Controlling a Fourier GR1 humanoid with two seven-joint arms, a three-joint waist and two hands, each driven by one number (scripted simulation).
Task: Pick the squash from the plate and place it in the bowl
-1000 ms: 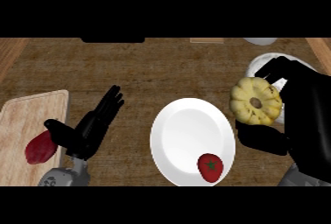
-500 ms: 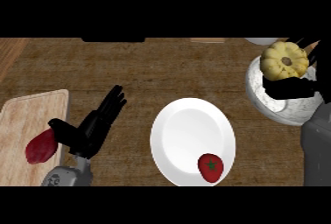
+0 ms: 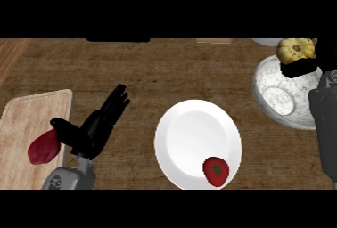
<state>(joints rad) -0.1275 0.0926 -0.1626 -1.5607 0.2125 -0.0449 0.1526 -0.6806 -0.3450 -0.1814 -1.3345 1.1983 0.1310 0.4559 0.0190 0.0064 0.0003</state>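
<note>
Carried farther and to the right since the earlier frames, the squash (image 3: 295, 49) now hangs over the far rim of the bowl (image 3: 266, 89), with the right hand (image 3: 302, 67) curled round its near side. Transport looks nearly done; next it likely needs lowering into the bowl's middle before the fingers let go. It is pale yellow, lobed and pumpkin-shaped, while the left hand (image 3: 92, 127) rests beside the plate (image 3: 191, 129), fingers straight.
</note>
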